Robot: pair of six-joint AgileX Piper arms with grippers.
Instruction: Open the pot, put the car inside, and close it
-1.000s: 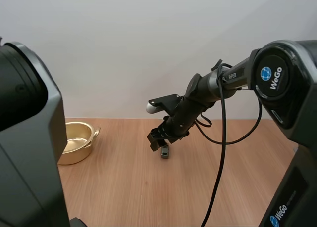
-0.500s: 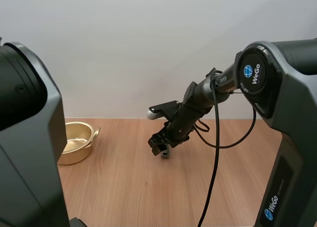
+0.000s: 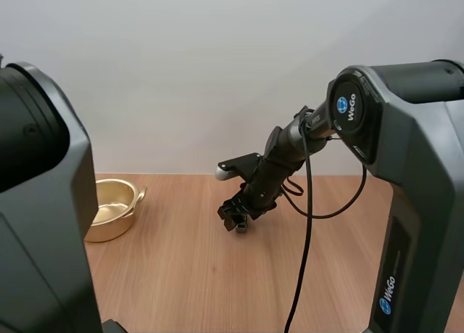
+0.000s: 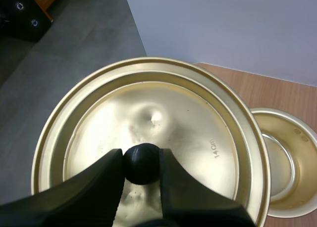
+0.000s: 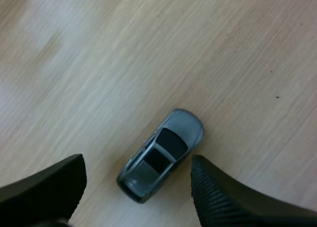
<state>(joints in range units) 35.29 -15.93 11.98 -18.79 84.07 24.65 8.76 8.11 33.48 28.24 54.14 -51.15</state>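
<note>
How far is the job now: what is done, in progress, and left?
Done: the pot stands open; the left gripper, shut on the knob, holds the lid off it. In hand: the right gripper is open around the car on the table. Left: grip the car, put it in the pot, close the lid.

A: What does the right arm [image 3: 406,202] look like?

B: Its near housing is glossy dark grey, broad and rounded; a round blue-and-white WeGo badge [image 3: 346,104] sits on the joint; a second WeGo mark [image 3: 386,297] is lower down; the far links are slim and black.

A: And the left arm [image 3: 43,224]?

B: A bulky dark grey shell with a black rounded cap.

A: The hands?

B: The right hand [image 3: 236,220] is black, its fingers [image 5: 223,197] finely ribbed on the inner face; the left hand [image 4: 141,160] has black fingers [image 4: 94,187] too, smooth and tapering.
</note>
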